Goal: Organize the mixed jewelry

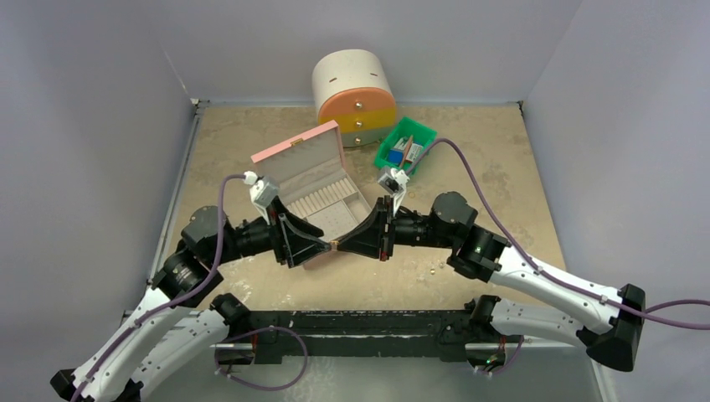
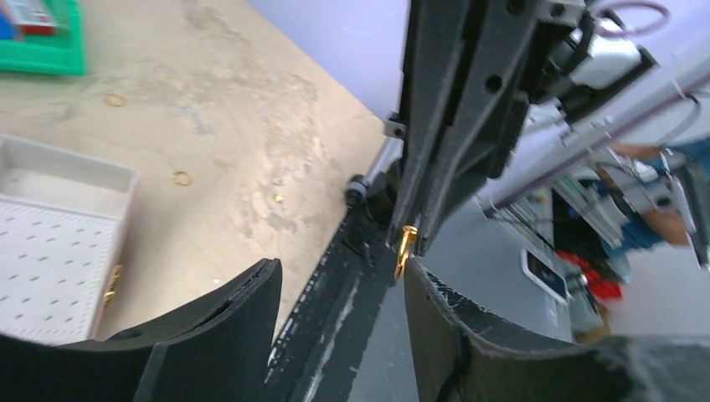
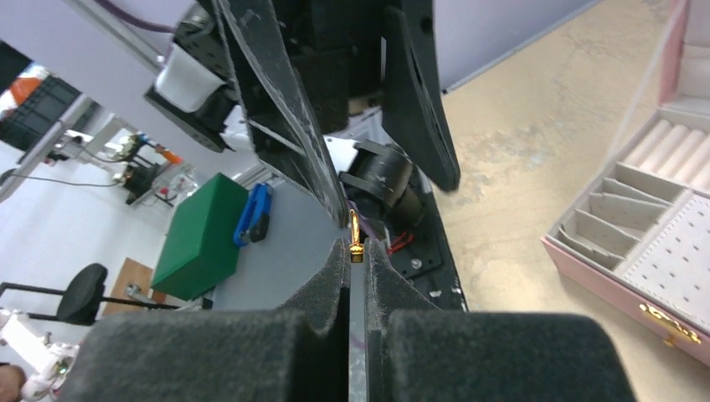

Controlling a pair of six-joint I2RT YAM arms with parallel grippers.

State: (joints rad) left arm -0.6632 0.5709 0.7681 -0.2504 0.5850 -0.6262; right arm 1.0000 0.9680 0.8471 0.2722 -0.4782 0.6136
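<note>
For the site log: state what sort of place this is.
Probably a robotics lab test cell: stained beige tabletop boxed by plain grey walls, a black office chair beyond it, the right fingers pinching a tiny gold jewellery piece.

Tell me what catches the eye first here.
The two arms meet tip to tip mid-table: the right gripper is shut on a small gold piece, with the open left gripper facing it. Just behind them lies an open pink jewelry box. A round drawer chest and a green bin stand at the back.
</note>
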